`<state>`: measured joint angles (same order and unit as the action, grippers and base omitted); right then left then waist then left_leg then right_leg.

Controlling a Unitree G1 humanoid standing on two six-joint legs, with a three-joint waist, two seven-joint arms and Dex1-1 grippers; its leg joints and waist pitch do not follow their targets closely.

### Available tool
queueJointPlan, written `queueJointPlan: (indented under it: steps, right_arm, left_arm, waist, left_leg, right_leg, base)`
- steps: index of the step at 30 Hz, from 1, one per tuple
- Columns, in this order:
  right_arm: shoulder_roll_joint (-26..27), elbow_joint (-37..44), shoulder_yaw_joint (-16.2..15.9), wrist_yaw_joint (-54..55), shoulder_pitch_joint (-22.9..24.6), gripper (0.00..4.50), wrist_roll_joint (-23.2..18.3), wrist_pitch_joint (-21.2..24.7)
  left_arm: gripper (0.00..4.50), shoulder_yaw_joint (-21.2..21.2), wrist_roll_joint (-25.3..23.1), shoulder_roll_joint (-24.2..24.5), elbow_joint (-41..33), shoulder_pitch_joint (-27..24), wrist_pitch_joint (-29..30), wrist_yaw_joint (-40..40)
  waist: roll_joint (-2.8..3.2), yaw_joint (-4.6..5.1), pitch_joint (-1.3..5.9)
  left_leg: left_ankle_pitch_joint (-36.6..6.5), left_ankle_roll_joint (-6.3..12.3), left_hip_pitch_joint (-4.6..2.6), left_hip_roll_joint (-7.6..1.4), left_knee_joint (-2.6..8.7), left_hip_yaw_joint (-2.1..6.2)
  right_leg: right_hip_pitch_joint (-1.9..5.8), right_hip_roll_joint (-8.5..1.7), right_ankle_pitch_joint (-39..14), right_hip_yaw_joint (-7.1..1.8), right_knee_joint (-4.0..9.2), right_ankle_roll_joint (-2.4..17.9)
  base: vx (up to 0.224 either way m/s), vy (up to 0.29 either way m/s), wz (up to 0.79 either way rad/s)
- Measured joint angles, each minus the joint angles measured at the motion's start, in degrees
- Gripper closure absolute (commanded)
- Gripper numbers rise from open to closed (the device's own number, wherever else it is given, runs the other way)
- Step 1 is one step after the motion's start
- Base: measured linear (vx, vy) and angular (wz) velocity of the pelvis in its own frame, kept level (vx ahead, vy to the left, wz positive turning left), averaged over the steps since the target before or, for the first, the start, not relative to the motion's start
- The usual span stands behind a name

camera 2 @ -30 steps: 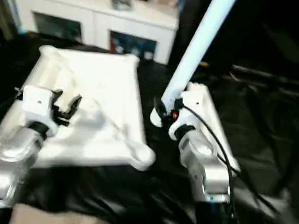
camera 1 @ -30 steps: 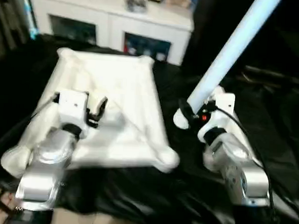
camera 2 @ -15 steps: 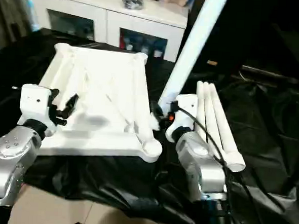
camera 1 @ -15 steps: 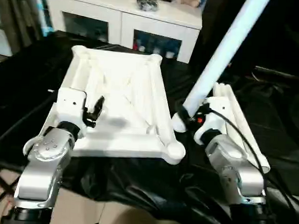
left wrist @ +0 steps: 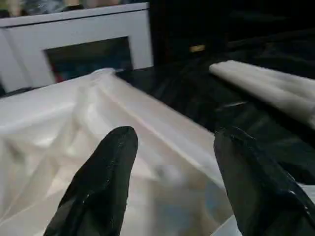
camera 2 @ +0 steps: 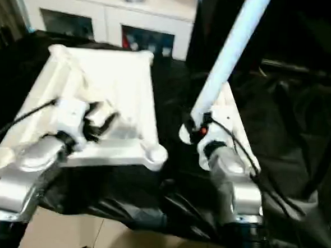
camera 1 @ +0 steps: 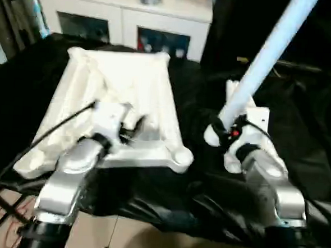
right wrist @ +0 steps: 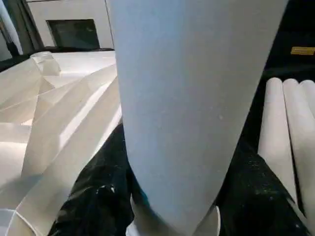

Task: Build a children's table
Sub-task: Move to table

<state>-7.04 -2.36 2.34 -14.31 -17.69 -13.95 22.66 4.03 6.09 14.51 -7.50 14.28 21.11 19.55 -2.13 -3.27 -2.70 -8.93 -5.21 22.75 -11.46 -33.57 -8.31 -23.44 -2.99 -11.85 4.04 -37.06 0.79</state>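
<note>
The white tabletop [camera 1: 119,107] lies ribbed underside up on the black-draped bench [camera 1: 22,76], looking stiff, light and slick; its corner socket [camera 1: 181,157] or rim ribs seem the surest holds. The right tool [camera 1: 224,129] is clenched on a tapered leg [camera 1: 265,54] near its thick end, rising steeply. Spare legs [left wrist: 266,88] lie beside. The left tool [left wrist: 170,162] hovers released over the ribs.

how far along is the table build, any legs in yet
None in yet. Done: the tabletop lies underside up on the black cloth, its near corner socket bare. In hand: the right gripper holds one leg upright beside it; the left gripper hangs open over the tabletop. Left: seating that leg, then the spare legs.
</note>
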Motion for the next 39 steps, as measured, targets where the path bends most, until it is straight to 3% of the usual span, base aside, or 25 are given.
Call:
queueJointPlan:
  steps: [7, 12, 17, 18, 20, 22, 24, 28, 34, 39]
  right_arm:
    - [-1.3, 0.0, -0.5, -2.9, -0.4, 2.6, -0.6, 0.6]
    - [-4.3, 0.1, -1.5, -10.2, -0.4, 2.6, -3.8, 2.8]
    - [-9.3, 0.4, -3.6, -18.2, -0.3, 2.6, -5.2, 4.6]
    - [-9.7, 0.4, -3.6, -18.7, -0.3, 2.6, -5.2, 4.8]
    - [-9.7, 0.4, -3.6, -18.7, -0.3, 2.6, -5.2, 4.9]
    - [-9.4, 0.5, -3.1, -18.7, -0.3, 2.61, -5.9, 5.4]
    - [-9.3, 0.5, -2.7, -18.7, 0.1, 2.61, -6.8, 6.0]
    - [-9.2, 1.7, -2.6, -19.5, 1.2, 2.61, -8.4, 6.7]
    - [-8.9, 2.3, -2.5, -19.9, 1.7, 2.61, -8.9, 6.7]
    - [-8.9, 2.3, -2.3, -19.7, 2.1, 2.61, -8.9, 6.7]
  left_arm:
    - [1.46, -0.5, 1.5, -1.4, 2.2, 0.0, -1.5, 0.7]
    - [0.86, 3.1, 8.1, 3.2, 3.0, 0.6, -2.8, 17.9]
    - [0.62, 12.0, 5.2, 8.8, 10.5, 7.4, -6.8, 33.4]
    - [0.38, 13.3, 4.2, 9.3, 12.0, 8.2, -7.6, 35.1]
    - [0.89, 15.4, 1.7, 9.9, 16.1, 10.1, -9.5, 37.5]
    - [0.81, 17.2, -0.7, 11.0, 20.2, 12.6, -11.6, 39.5]
    - [1.26, 18.0, -2.0, 12.6, 23.0, 14.4, -12.7, 41.8]
    - [1.51, 19.6, -3.6, 13.4, 27.8, 16.2, -14.3, 44.0]
    - [2.18, 19.5, -4.2, 13.4, 33.5, 18.2, -15.4, 45.3]
    - [2.51, 19.2, -4.4, 12.3, 35.8, 19.7, -12.9, 45.2]
  waist:
    - [-0.13, -0.07, -0.02]
    - [-0.97, -0.44, -0.07]
    - [-1.17, -0.71, -0.14]
    - [-1.11, -0.62, -0.16]
    - [-1.07, -0.43, -0.18]
    - [-0.96, -0.25, -0.23]
    - [-0.8, -0.06, -0.23]
    - [-0.53, -0.21, -0.27]
    - [-0.39, -0.45, -0.28]
    - [-0.19, -0.6, -0.29]
  left_leg:
    - [0.0, 0.18, -0.2, -0.13, -0.35, -0.34]
    - [-0.2, 0.47, -0.24, -0.18, -0.31, -0.83]
    - [-0.2, 0.6, -0.57, -0.33, -0.3, -1.42]
    - [-0.2, 0.61, -0.65, -0.32, -0.3, -1.45]
    - [-0.2, 0.6, -0.7, -0.33, -0.3, -1.47]
    - [-0.2, 0.6, -0.72, -0.32, -0.28, -1.47]
    - [-0.2, 0.59, -0.77, -0.33, -0.27, -1.47]
    - [-0.2, 0.6, -0.77, -0.33, -0.28, -1.47]
    - [-0.2, 0.6, -0.77, -0.32, -0.3, -1.48]
    - [-0.2, 0.6, -0.78, -0.32, -0.3, -1.48]
  right_leg:
    - [0.35, -0.12, 0.3, -0.28, 0.89, -0.3]
    - [0.35, -0.24, 0.4, -0.4, 1.0, -0.1]
    - [0.48, -0.31, 0.4, -0.61, 0.97, -0.2]
    - [0.55, -0.32, 0.4, -0.65, 0.97, -0.2]
    - [0.54, -0.32, 0.4, -0.68, 0.96, -0.4]
    - [0.51, -0.31, 0.4, -0.68, 0.94, -0.4]
    - [0.52, -0.31, 0.5, -0.68, 0.94, -0.3]
    - [0.53, -0.31, 0.6, -0.69, 0.93, -0.1]
    - [0.55, -0.32, 0.6, -0.69, 0.94, -0.1]
    - [0.56, -0.33, 0.7, -0.68, 0.93, -0.1]
  base:
    - [0.0, 0.0, 0.0]
    - [0.0, 0.0, 0.0]
    - [0.0, 0.0, 0.0]
    - [0.0, 0.0, 0.0]
    - [0.0, 0.0, 0.0]
    - [0.0, 0.0, 0.0]
    - [0.0, 0.0, 0.0]
    - [0.0, 0.0, 0.0]
    - [0.0, 0.0, 0.0]
    - [0.0, 0.0, 0.0]
